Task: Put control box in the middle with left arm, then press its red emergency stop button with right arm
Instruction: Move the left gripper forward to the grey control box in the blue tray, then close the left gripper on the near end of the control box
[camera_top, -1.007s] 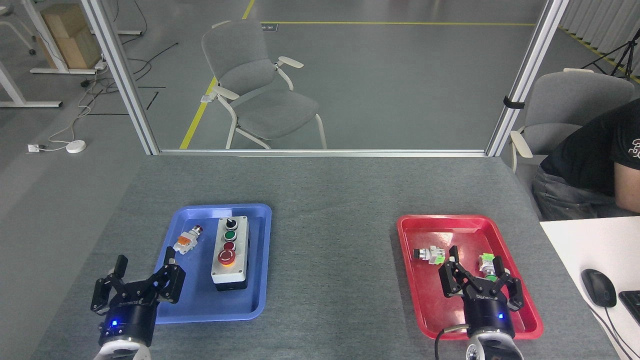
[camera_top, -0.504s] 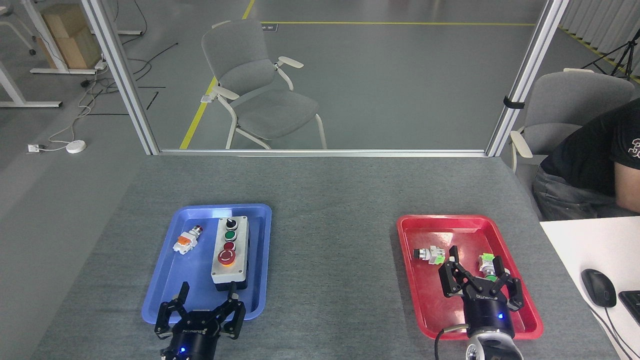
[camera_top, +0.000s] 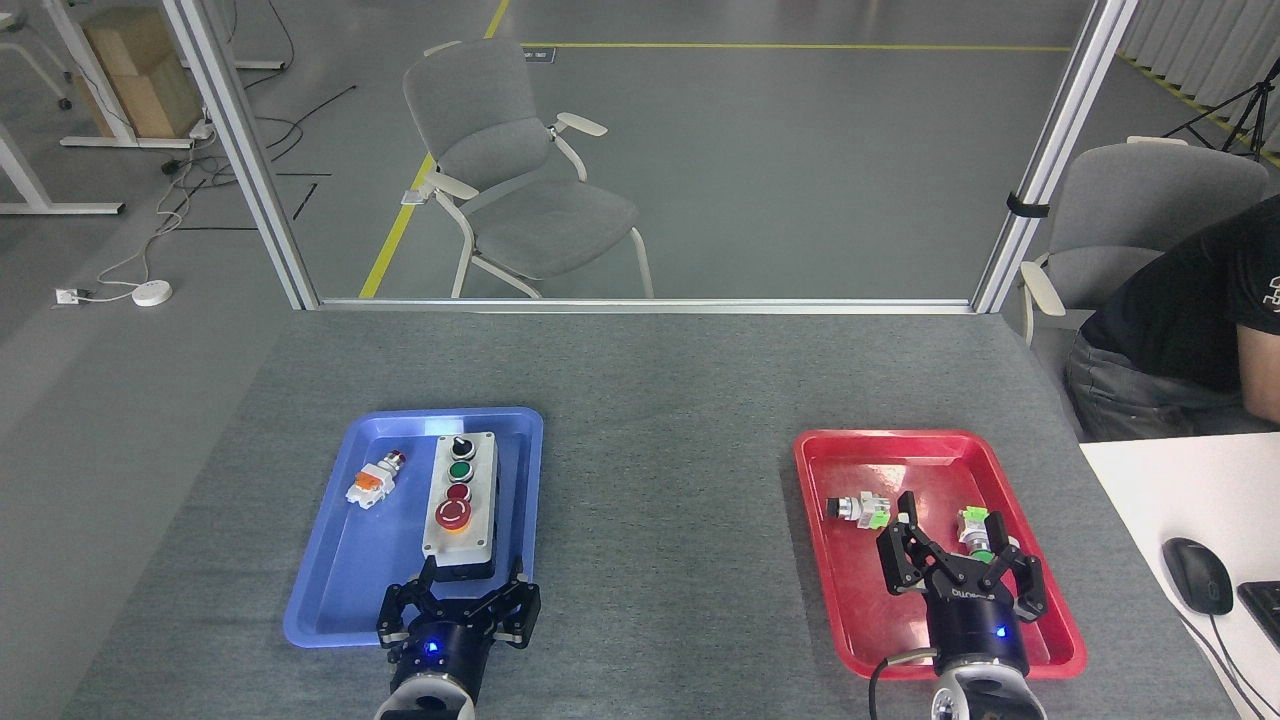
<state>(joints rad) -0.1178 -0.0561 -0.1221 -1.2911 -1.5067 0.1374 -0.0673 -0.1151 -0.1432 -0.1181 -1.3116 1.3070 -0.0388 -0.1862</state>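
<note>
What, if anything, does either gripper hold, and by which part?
Nothing: the left gripper, open, hovers just short of the control box; the right gripper hangs open.

Bare tabletop (camera_top: 665, 520) is lying open at frame centre; blue tray (camera_top: 330, 590) rim is fencing the control box (camera_top: 461, 503), loose push-button part (camera_top: 370, 483) crowding its left.

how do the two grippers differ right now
The left gripper sits at the near end of the control box over the blue tray, its claws spread to either side of the box's black base. The right gripper hangs over the red tray, near two small loose parts, with nothing between its claws. Both are black, open, and show a blue light.
</note>
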